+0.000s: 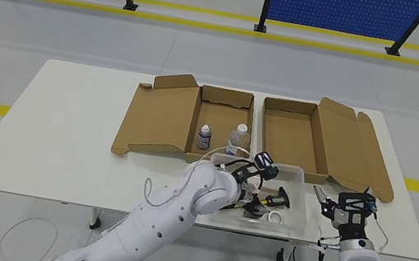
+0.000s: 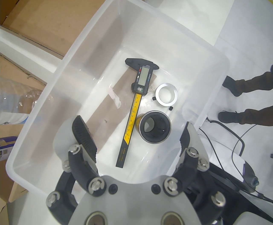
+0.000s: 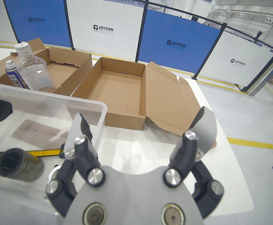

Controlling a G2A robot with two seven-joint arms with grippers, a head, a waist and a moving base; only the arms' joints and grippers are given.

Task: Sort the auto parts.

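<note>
Clear bin [image 2: 187, 53] sits at front edge of counter [image 1: 51, 129]. 3 parts lie inside bin:
- caliper [image 2: 136, 100] with yellow bar, in middle of bin
- silver ring [image 2: 166, 85], just beside caliper's screen
- dark metal tube part [image 2: 154, 139], on its end, right by yellow bar

Left gripper [image 2: 134, 125] hangs over bin, fingers wide apart. Right gripper [image 3: 142, 116] is just outside bin's right wall, fingers apart too.

2 open cardboard boxes stand behind bin. Left box [image 1: 223, 124] holds clear bottle [image 1: 239, 140] and spray can [image 1: 203, 137]. Right box [image 1: 288, 135] stands beside it.
</note>
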